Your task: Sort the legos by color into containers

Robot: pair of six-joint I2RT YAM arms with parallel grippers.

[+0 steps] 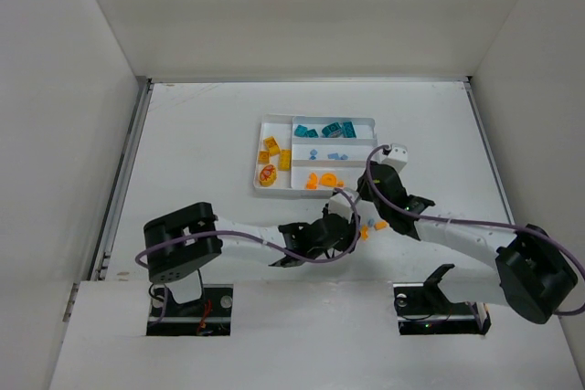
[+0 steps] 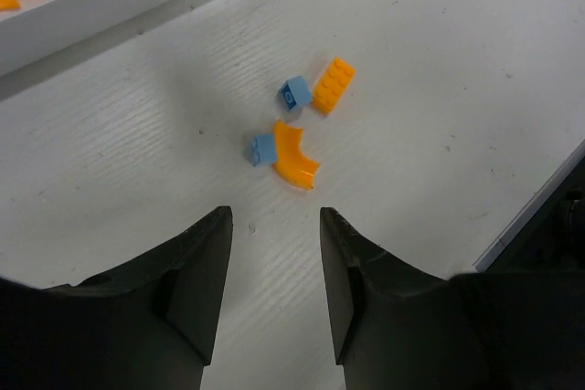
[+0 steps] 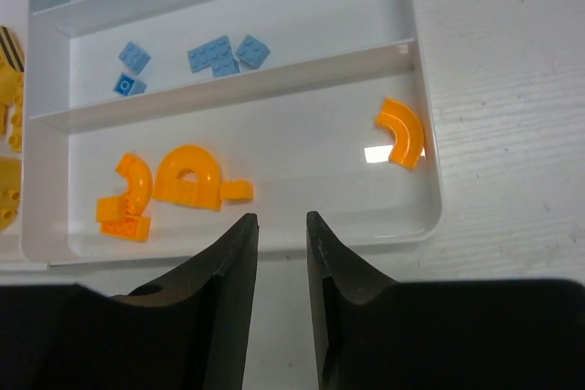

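The white tray [image 1: 259,157] holds sorted legos: teal bricks [image 1: 329,129] in the far section, light blue bricks [image 3: 219,54] in the middle one, orange pieces [image 3: 187,175] in the near one, yellow-orange ones [image 1: 272,148] in the left section. Loose on the table lie two light blue bricks [image 2: 293,93] [image 2: 261,149], an orange plate [image 2: 334,85] and an orange curved piece [image 2: 294,154]. My left gripper [image 2: 274,216] is open and empty just short of them. My right gripper [image 3: 281,218] is narrowly open and empty at the tray's near wall [image 3: 274,239].
White walls enclose the table on three sides. Both arms lie close together in front of the tray, the left gripper [image 1: 352,226] just below the right gripper [image 1: 359,191]. A purple cable [image 1: 457,222] runs along the right arm.
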